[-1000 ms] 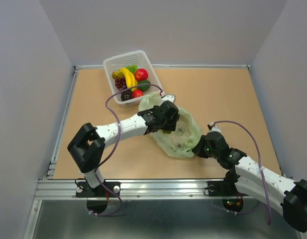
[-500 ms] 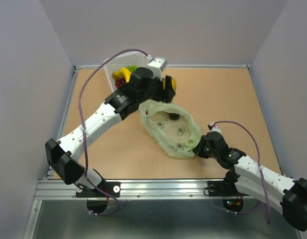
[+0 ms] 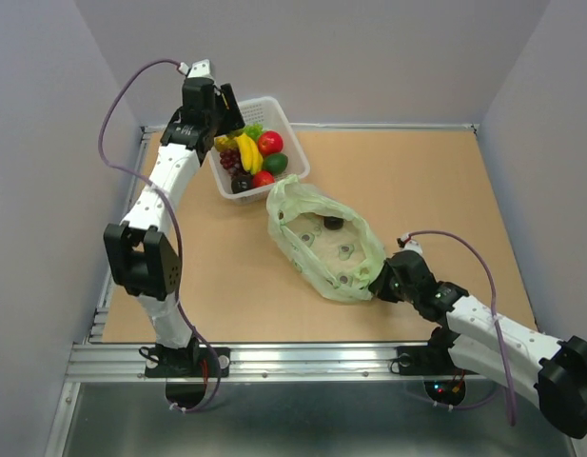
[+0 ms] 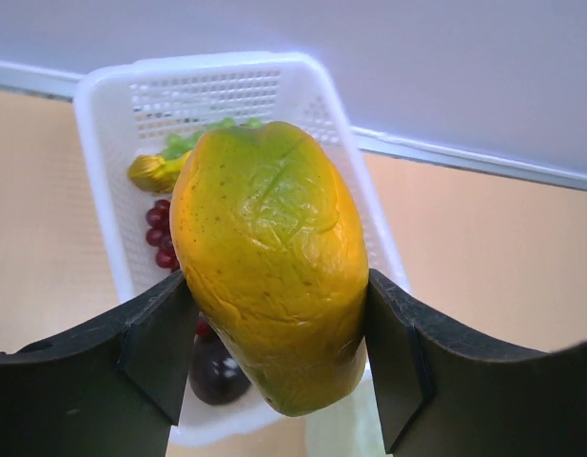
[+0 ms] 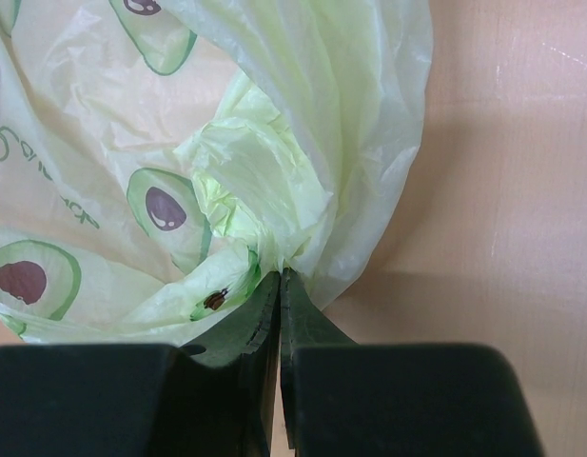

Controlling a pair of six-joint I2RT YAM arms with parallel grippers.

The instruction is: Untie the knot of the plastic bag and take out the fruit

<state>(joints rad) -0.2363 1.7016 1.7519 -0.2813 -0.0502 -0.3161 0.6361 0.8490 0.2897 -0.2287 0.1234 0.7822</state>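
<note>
Since the moment before, the left gripper [image 4: 274, 328] has swung away from the bag's far end and is now hovering above the far left corner of the white basket [image 4: 217, 65]. Its two fingers [image 4: 155, 347] are pressing on either side of a yellow-green fruit [image 4: 269, 257] and holding it upright in the air. Below it, red, green and dark fruits, a banana and grapes are sitting in the basket. The right gripper [image 5: 279, 278] is staying where it was, its jaws clamping shut on a bunched fold of the plastic bag [image 5: 226, 114] at the bag's near right edge. The bag, pale green with avocado prints, is lying flat on the table [image 3: 445, 190] just near of the basket, its mouth gaping wide open—one small dark fruit [image 3: 332, 224] is resting inside.
</note>
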